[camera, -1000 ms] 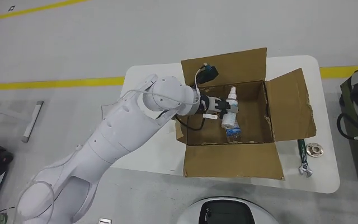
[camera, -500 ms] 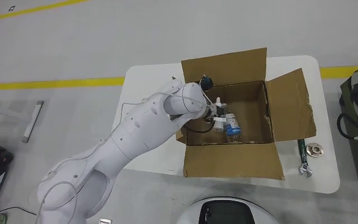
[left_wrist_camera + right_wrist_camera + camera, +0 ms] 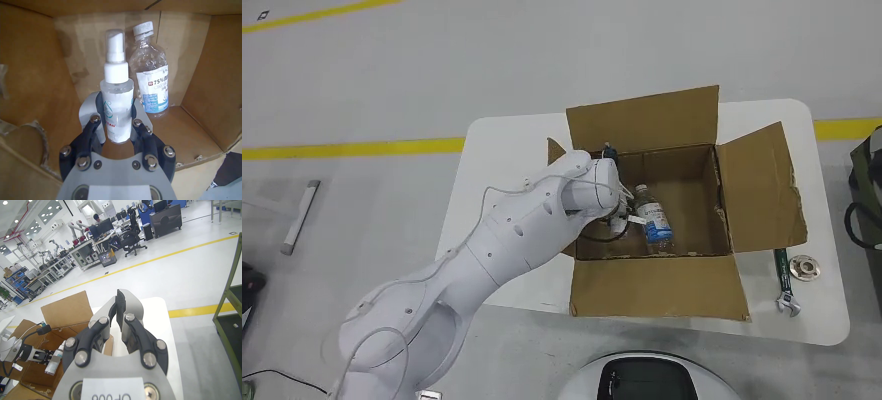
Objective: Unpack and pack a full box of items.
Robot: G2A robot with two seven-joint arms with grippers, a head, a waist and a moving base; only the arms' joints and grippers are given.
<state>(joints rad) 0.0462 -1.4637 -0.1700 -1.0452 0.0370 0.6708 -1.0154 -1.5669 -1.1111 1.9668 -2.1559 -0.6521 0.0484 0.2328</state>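
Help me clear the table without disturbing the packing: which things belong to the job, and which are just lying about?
Part of the job:
cardboard box
spray bottle, held in the left gripper jaws
clear labelled bottle, lying inside the box

green-handled tool, on the table beside the box
round metal part, next to that tool

Just lying about:
nothing on the table

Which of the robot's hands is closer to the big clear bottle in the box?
Left. The left hand is inside the box, gripping a spray bottle right beside the clear bottle. The right hand is shut outside the box, farther off.
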